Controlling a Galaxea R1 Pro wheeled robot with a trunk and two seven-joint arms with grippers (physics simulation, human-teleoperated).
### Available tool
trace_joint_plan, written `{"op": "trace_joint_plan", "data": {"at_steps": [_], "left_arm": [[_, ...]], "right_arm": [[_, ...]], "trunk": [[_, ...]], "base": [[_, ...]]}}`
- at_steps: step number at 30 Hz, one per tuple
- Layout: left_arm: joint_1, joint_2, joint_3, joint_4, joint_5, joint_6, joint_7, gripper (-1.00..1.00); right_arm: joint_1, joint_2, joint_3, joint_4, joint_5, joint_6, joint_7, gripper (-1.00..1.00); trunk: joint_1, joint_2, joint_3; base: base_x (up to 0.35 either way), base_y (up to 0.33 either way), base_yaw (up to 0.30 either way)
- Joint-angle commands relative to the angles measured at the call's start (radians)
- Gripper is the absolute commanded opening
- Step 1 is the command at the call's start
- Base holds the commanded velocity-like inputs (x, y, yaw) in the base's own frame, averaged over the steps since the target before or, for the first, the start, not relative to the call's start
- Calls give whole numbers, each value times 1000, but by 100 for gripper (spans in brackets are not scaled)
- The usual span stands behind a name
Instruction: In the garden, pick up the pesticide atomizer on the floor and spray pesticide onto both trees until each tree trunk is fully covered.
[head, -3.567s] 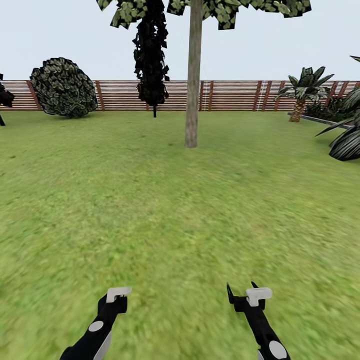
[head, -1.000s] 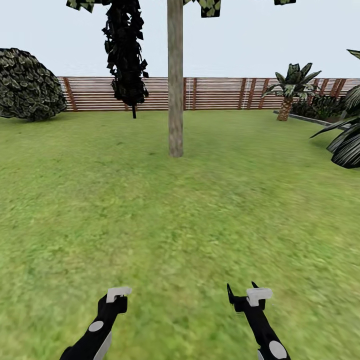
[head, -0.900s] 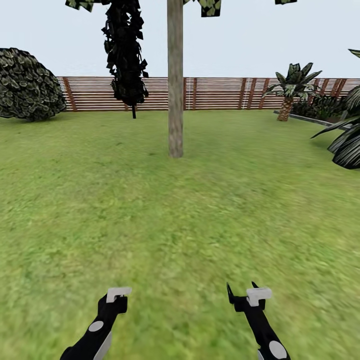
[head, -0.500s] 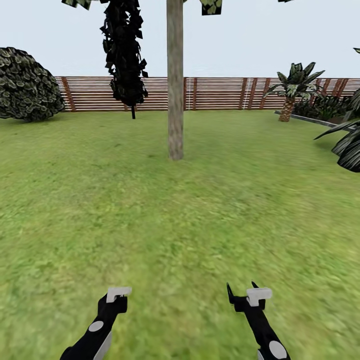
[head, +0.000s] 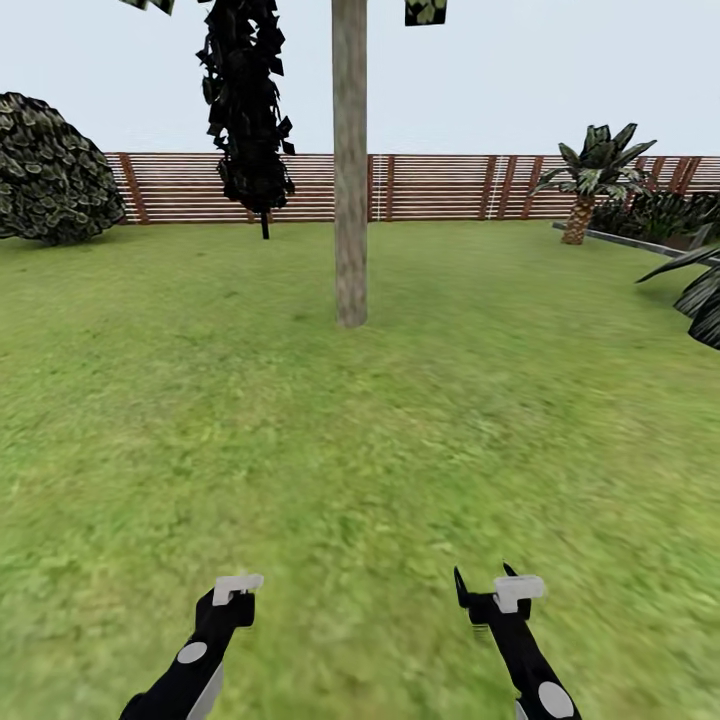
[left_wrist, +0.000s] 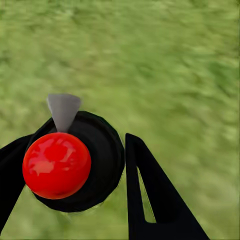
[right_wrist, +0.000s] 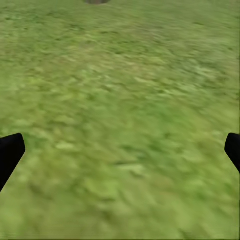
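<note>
A wide green lawn (head: 360, 430) stretches away from the robot to a brown slatted wooden fence (head: 440, 186) under a pale sky. Straight ahead at twelve o'clock, well apart from the robot, stands a tree trunk (head: 349, 170), thick, upright and pale grey-beige with brown mottling; a scrap of its dark foliage (head: 425, 11) shows beside it at the top. Just to its left, nearer the fence, is a thin all-black tree (head: 245, 100). A round dark bush (head: 50, 170) sits at ten o'clock, and a short palm (head: 595, 175) at two o'clock by the fence.

Both arms reach forward low over the grass. The left gripper (head: 237, 586) is closed around the pesticide atomizer (left_wrist: 75, 160), a black bottle seen end-on from the left wrist, with a glossy red ball (left_wrist: 56, 165) in front of it. The right gripper (head: 490, 590) has its fingers (right_wrist: 10, 155) spread wide apart, with grass between them.
</note>
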Motion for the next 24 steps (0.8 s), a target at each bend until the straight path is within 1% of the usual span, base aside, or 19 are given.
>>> {"op": "trace_joint_plan", "data": {"at_steps": [1, 6, 10, 13, 24], "left_arm": [[0, 0, 0, 0, 0, 0, 0, -100], [0, 0, 0, -1, 0, -1, -1, -100], [0, 0, 0, -2, 0, -2, -1, -100], [0, 0, 0, -2, 0, -1, -1, -100], [0, 0, 0, -2, 0, -2, -1, -100]], "right_arm": [[0, 0, 0, 0, 0, 0, 0, 100], [0, -1, -1, 3, 0, 0, 0, 100], [0, 0, -2, 53, -4, 0, -2, 100], [0, 0, -2, 69, -4, 0, -3, 100], [0, 0, -2, 74, -5, 0, 0, 100]], "trunk": [[0, 0, 0], [0, 0, 0], [0, 0, 0], [0, 0, 0], [0, 0, 0]], "base": [[340, 0, 0], [340, 0, 0], [340, 0, 0], [340, 0, 0], [340, 1, 0]]}}
